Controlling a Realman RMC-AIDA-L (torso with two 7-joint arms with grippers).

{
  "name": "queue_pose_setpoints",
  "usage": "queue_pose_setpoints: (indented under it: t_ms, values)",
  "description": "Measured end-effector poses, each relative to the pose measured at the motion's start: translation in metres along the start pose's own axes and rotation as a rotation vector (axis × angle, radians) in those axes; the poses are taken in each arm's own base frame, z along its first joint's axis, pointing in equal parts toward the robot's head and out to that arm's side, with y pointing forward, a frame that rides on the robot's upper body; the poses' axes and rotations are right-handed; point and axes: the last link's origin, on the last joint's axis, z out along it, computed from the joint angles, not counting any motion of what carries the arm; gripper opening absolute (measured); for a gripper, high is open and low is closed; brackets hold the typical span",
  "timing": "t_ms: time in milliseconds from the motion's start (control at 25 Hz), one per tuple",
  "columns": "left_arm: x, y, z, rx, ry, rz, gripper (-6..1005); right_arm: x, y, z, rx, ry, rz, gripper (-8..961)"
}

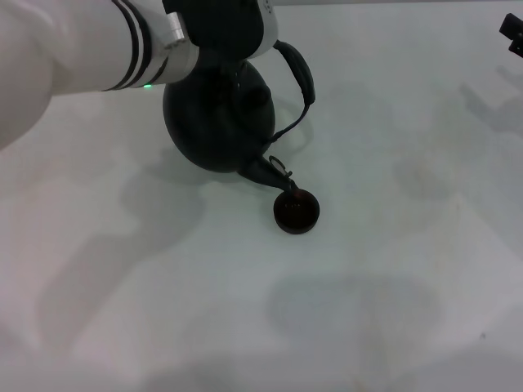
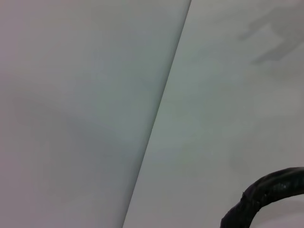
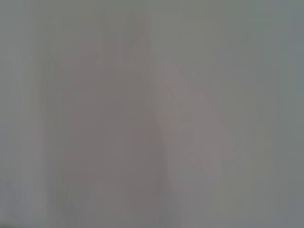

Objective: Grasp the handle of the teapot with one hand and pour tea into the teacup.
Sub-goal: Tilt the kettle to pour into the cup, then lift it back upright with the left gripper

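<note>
The black teapot (image 1: 216, 118) hangs tilted above the white table, its short spout (image 1: 274, 173) pointing down at the teacup (image 1: 296, 211). The small dark cup stands on the table directly under the spout tip and shows a reddish inside. My left gripper (image 1: 233, 37) comes in from the upper left and is shut on the top of the handle (image 1: 299, 75), whose arch curves out to the right of the pot. In the left wrist view only a rough black piece of the handle (image 2: 266, 194) shows. My right gripper (image 1: 513, 34) is parked at the far right edge.
The white table (image 1: 392, 310) spreads all around the cup, with soft shadows on it. The left wrist view shows the table's edge (image 2: 161, 114) as a slanted line. The right wrist view shows only a plain grey surface.
</note>
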Motion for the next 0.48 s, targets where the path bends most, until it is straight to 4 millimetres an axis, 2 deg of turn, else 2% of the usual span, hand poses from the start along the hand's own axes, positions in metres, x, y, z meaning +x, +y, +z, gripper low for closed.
queue_pose_setpoints:
  t_ms: [480]
  values:
    - [0.0049, -0.0023, -0.0049, 0.008, 0.006, 0.014, 118, 0.0003, -0.0011, 0.0006, 0.007, 0.002, 0.002, 844]
